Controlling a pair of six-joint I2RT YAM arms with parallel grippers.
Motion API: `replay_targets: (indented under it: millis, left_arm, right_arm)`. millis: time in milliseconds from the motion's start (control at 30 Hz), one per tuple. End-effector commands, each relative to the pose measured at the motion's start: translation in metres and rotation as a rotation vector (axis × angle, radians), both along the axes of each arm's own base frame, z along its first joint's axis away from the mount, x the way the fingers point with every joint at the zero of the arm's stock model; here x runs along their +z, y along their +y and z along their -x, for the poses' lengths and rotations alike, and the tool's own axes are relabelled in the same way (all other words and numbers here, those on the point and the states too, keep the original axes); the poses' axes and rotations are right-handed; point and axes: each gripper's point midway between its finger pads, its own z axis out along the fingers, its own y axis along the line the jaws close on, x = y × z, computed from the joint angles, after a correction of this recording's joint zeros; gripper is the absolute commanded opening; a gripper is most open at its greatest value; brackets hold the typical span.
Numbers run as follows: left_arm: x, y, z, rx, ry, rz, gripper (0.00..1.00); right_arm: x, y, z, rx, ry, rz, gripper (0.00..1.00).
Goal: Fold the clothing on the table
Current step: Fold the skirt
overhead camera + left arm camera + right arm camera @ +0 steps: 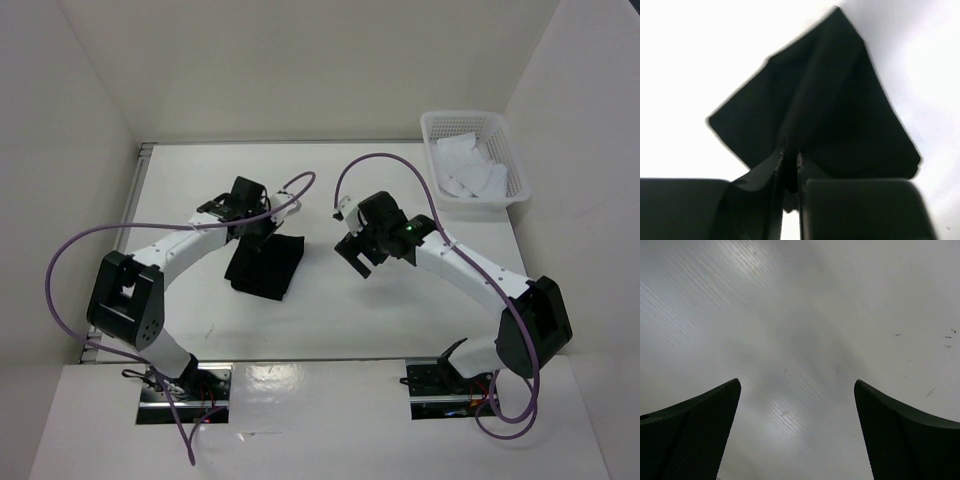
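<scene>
Top view first: we count one piece of clothing [265, 265], black, lying on the table [330, 320] just left of centre. There are two arms and one lattice basket [475, 160] at the far right corner. The basket holds a few white cloth pieces [470, 170], too jumbled for us to count exactly. The left gripper [250, 222] is at the garment's far edge, and the right gripper [352, 255] hangs beside the garment, apart from it.

Left wrist view: the jaws are nearly together with a ridge of the black fabric pinched between them, and the rest of the cloth fans out ahead on the table. We'd say the step in hand is moving the gripped garment across the table. The next move calls for drawing the garment to the left by that edge without losing the pinch.

Right wrist view: the jaws are spread wide with nothing in them, and only bare white tabletop shows below.
</scene>
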Motion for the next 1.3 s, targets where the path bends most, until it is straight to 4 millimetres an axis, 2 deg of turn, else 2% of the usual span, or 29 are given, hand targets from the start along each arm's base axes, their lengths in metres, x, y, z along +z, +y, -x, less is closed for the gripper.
replay_targets:
  millis: [0,67,133,167,333,533,600,633,667,700,733,867,1033,1200,1267]
  left_arm:
    - [0.027,0.007,-0.02,0.013,-0.089,0.013,0.23]
    - [0.027,0.016,-0.023,0.037,-0.089,0.012,0.26]
    - [0.01,0.022,-0.022,0.043,-0.055,-0.007,0.26]
    - [0.01,0.028,-0.024,0.058,-0.055,-0.007,0.26]
    - [-0.017,0.04,-0.029,0.079,-0.019,-0.011,0.26]
    - [-0.017,0.059,-0.034,0.13,-0.02,-0.015,0.26]
    - [-0.023,0.066,-0.032,0.146,-0.012,-0.025,0.29]
    - [-0.025,0.075,-0.034,0.172,-0.022,-0.041,0.33]
    - [-0.024,0.074,-0.036,0.18,-0.029,-0.033,0.39]
    - [-0.034,0.081,-0.033,0.196,-0.005,-0.049,0.4]
    - [-0.034,0.087,-0.034,0.212,-0.005,-0.049,0.43]
    - [-0.056,0.109,-0.032,0.3,0.015,-0.1,0.53]
    - [-0.067,0.131,-0.029,0.371,0.019,-0.129,0.53]
    - [-0.083,0.135,-0.021,0.395,0.059,-0.146,0.53]
    - [-0.083,0.134,-0.021,0.402,0.061,-0.142,0.53]
  right_arm:
    - [0.0,0.002,-0.008,-0.021,-0.023,-0.015,0.98]
    - [0.0,0.003,-0.007,-0.016,-0.019,-0.021,0.98]
    - [-0.003,0.003,-0.007,-0.016,-0.011,-0.015,0.98]
    - [-0.003,0.003,-0.007,-0.016,-0.011,-0.015,0.98]
    - [-0.009,0.005,-0.006,-0.01,0.009,-0.01,0.98]
    - [-0.017,0.003,-0.004,-0.011,0.034,0.008,0.98]
    - [-0.017,0.005,-0.003,-0.005,0.04,0.001,0.98]
    - [-0.017,0.005,-0.003,-0.005,0.04,0.001,0.98]
    - [-0.017,0.005,-0.003,-0.005,0.04,0.001,0.98]
    - [-0.017,0.005,-0.003,-0.005,0.04,0.001,0.98]
    - [-0.017,0.005,-0.003,-0.005,0.04,0.001,0.98]
    - [-0.021,0.005,-0.001,0.0,0.059,0.005,0.98]
    - [-0.021,0.006,0.0,0.006,0.063,-0.001,0.98]
    - [-0.021,0.006,0.0,0.006,0.063,-0.001,0.98]
    - [-0.021,0.006,0.0,0.006,0.063,-0.001,0.98]
